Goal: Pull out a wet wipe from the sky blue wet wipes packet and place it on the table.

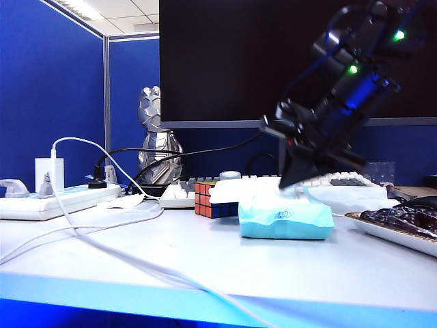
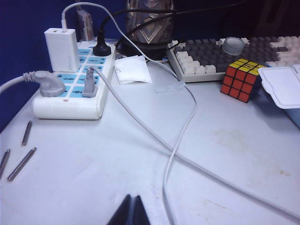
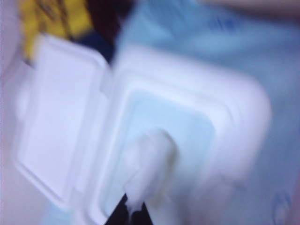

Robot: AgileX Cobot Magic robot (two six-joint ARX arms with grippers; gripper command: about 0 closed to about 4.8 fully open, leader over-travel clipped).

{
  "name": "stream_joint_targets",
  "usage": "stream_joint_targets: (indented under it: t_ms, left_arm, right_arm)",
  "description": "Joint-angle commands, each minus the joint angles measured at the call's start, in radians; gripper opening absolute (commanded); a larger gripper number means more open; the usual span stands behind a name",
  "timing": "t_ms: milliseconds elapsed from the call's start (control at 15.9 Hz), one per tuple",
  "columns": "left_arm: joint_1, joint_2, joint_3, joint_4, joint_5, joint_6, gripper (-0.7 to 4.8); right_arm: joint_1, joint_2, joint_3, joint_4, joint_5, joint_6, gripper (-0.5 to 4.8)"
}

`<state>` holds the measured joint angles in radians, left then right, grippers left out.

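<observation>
The sky blue wet wipes packet (image 1: pixel 286 220) lies on the table (image 1: pixel 205 260), lid open, wet wipe (image 3: pixel 147 164) protruding.

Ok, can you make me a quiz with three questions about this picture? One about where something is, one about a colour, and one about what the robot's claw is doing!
1. Where is the Rubik's cube?
A. Beside the sky blue wet wipes packet
B. On the power strip
C. Inside the packet

2. What colour is the packet's open lid?
A. Red
B. White
C. Black

3. What is the right gripper doing?
A. Hanging wide open, far from the packet
B. Holding the cube
C. Pinched shut on the wet wipe poking out of the packet

Answers:
1. A, the cube sits on the table right next to the packet.
2. B, the flipped-back lid is white.
3. C, its tips meet at the wipe's tuft, while the left gripper waits shut over the table by the cables.
</observation>
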<state>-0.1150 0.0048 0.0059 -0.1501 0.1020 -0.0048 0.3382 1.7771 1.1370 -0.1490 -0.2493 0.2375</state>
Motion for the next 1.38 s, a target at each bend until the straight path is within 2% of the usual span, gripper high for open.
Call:
stream_joint_targets:
  t_ms: [63, 378, 566, 1007, 1385]
  left_arm:
    - [0.001, -0.003, -0.001, -0.010, 0.007, -0.004, -0.02]
    - [0.001, -0.003, -0.001, -0.010, 0.007, -0.003, -0.02]
    - [0.001, -0.003, -0.001, -0.010, 0.007, -0.004, -0.02]
    - [0.001, -0.003, -0.001, -0.010, 0.003, -0.004, -0.02]
    - [0.001, -0.003, -0.001, -0.010, 0.004, -0.004, -0.02]
  right_arm:
    - [0.002, -0.011, 0.064, 0.000, -0.028, -0.010, -0.06]
    - [0.011, -0.021, 0.212, -0.072, -0.124, -0.033, -0.06]
    - [0.039, -0.040, 0.281, -0.072, -0.219, -0.042, -0.06]
    - [0.126, -0.056, 0.350, -0.134, -0.562, -0.010, -0.06]
    - [0.188, -0.041, 0.349, -0.275, -0.555, -0.083, -0.05]
